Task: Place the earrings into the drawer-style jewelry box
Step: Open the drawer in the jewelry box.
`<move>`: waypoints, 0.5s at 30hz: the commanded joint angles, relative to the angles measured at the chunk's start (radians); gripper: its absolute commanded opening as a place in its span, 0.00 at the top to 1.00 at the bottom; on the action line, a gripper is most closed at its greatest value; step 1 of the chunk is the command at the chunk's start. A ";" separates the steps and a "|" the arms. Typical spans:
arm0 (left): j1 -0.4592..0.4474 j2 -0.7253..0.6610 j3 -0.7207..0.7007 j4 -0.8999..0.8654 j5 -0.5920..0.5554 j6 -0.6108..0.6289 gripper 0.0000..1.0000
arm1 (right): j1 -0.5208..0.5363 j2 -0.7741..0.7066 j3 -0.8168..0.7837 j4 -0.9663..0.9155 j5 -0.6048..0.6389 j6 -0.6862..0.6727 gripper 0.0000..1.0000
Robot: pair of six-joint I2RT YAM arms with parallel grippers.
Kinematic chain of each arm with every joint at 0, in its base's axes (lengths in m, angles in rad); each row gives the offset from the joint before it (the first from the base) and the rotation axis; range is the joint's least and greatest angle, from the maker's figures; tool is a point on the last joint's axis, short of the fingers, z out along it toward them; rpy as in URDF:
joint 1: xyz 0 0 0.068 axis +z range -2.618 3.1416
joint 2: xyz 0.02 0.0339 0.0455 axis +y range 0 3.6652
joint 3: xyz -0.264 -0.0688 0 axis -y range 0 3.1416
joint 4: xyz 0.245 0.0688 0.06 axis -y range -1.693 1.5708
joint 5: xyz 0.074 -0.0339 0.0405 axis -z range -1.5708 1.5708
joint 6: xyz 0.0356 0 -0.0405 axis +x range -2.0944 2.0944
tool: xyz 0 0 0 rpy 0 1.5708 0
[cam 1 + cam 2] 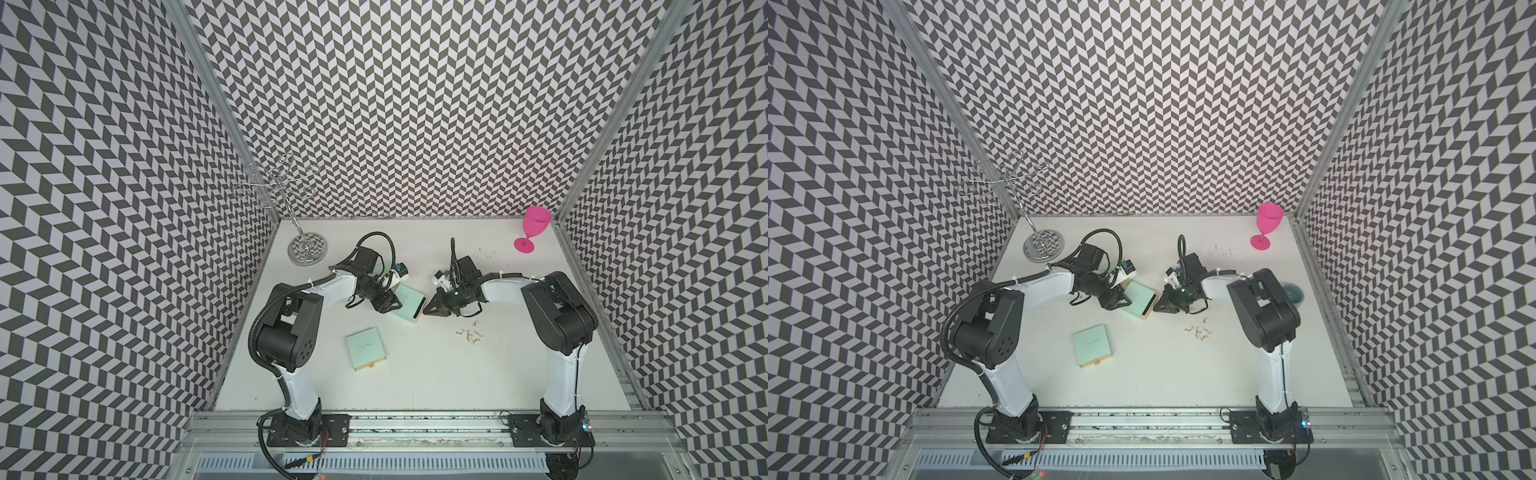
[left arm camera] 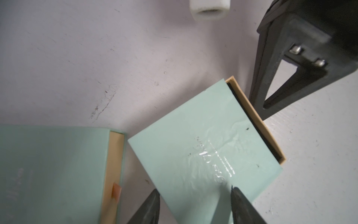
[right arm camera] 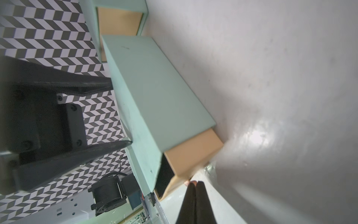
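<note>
**A:** What sits on the white table (image 1: 457, 382)?

**B:** 3 mint boxes: the middle jewelry box (image 1: 409, 306), the front jewelry box (image 1: 366, 347) and the 3rd jewelry box (image 2: 54, 164) close beside the middle one. There is 1 pink goblet (image 1: 534, 226) at the far right corner, 1 wire stand (image 1: 307, 249) at the far left corner and 1 grey bowl (image 1: 1292, 291) by the right edge.

**A:** And the grippers?

**B:** The left gripper (image 2: 195, 203) clamps the middle box's sides. The right gripper (image 3: 195, 186) is pinched tight on the pull tab (image 3: 190, 182) of its drawer (image 3: 193, 153), which is slightly out.

**A:** And the earrings (image 1: 469, 334)?

**B:** About 7 lie loose on the table, towards the front edge. The right gripper stands between them and the drawer.
</note>
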 commanded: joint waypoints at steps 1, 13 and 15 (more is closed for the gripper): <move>-0.003 0.027 -0.018 0.007 -0.007 0.011 0.41 | -0.006 -0.046 -0.011 -0.038 0.040 -0.038 1.00; 0.002 0.026 -0.032 0.014 -0.014 0.013 0.42 | -0.011 -0.085 -0.027 -0.099 0.083 -0.076 1.00; 0.001 0.026 -0.035 0.014 -0.016 0.014 0.42 | -0.012 -0.092 -0.034 -0.104 0.085 -0.078 1.00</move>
